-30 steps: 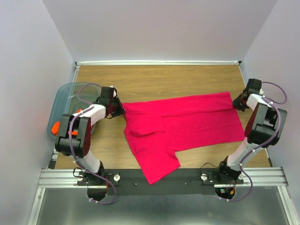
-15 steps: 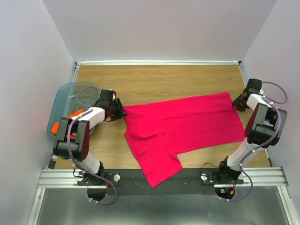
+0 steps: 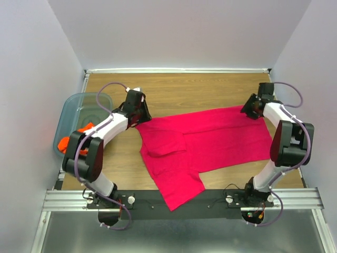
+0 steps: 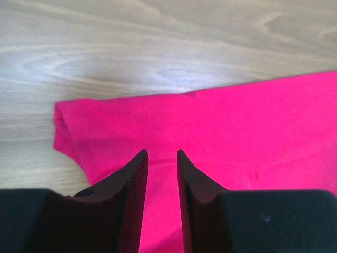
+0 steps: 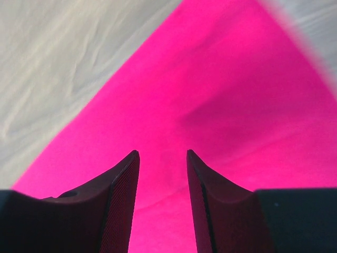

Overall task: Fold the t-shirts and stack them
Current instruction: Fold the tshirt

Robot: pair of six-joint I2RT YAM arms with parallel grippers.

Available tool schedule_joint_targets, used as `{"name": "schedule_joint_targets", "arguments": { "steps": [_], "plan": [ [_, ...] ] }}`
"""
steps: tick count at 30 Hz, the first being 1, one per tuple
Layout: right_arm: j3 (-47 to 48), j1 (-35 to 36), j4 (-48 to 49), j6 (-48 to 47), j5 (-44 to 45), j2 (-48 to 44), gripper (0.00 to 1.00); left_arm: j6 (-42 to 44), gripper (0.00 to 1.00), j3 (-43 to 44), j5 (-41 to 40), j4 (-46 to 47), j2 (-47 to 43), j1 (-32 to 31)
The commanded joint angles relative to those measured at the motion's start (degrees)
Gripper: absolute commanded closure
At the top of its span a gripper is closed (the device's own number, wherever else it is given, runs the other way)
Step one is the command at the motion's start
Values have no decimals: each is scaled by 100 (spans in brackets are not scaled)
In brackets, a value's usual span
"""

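Observation:
The magenta-pink t-shirt point(image 3: 210, 137) lies flat across the wooden table, with a sleeve folded in on its left part and a flap reaching toward the near edge. My left gripper point(image 3: 140, 116) hovers at the shirt's far left corner. In the left wrist view it point(image 4: 162, 153) is open over the pink cloth point(image 4: 237, 121) with nothing between its fingers. My right gripper point(image 3: 252, 109) is at the far right corner. It point(image 5: 162, 153) is also open above the cloth point(image 5: 210, 95) and holds nothing. The orange t-shirt point(image 3: 67, 140) lies bunched in the bin.
A translucent blue-grey bin point(image 3: 71, 108) stands at the table's left edge, beside the left arm. Bare wood point(image 3: 200, 89) runs along the back behind the shirt. White walls close in the table at the back and both sides.
Both grippers went from shut to open and let go of the shirt's far corners. The left one moved back and right, the right one back and left. The shirt stayed flat.

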Motion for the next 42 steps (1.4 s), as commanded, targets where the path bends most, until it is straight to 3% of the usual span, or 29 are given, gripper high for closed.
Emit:
{"name": "schedule_joint_targets", "arguments": {
  "steps": [1, 8, 15, 22, 24, 27, 30, 33, 34, 35, 36, 42],
  "plan": [
    [67, 174, -150, -2, -423, 423, 52, -26, 64, 5, 77, 1, 651, -11],
    [84, 183, -150, -11, -327, 871, 52, 150, 64, 338, 103, 106, 1476, -2],
    [584, 60, -150, 24, -54, 1609, 52, 395, 63, 1568, -2, -95, 2611, 112],
    [1927, -72, -167, 16, 105, 2146, 48, 677, 47, 4122, -108, -464, 3920, 331],
    [2112, -72, -211, 33, -88, 2147, 45, 669, 32, 4670, -273, -692, 4088, 402],
    [2132, -37, -238, 51, -300, 1779, 35, 634, 22, 5182, -222, -878, 3897, 464],
    [1721, -19, -255, 7, -458, 1129, 17, 502, 18, 4236, 84, -476, 2861, 464],
    [1089, 15, -264, -28, -704, 382, 5, 317, 17, 2707, 445, -141, 1631, 437],
    [903, 24, -264, -63, -748, 172, 3, 300, 9, 2007, 541, -122, 1106, 420],
    [727, 42, -264, -64, -853, -13, 0, 273, 8, 1661, 603, -113, 874, 402],
    [404, 42, -264, -72, -950, -372, 0, 221, 8, 1031, 682, -105, 437, 367],
    [-521, 86, -282, -116, -1302, -1490, 0, -376, 8, -530, 1263, 245, -516, 60]
  ]
}}
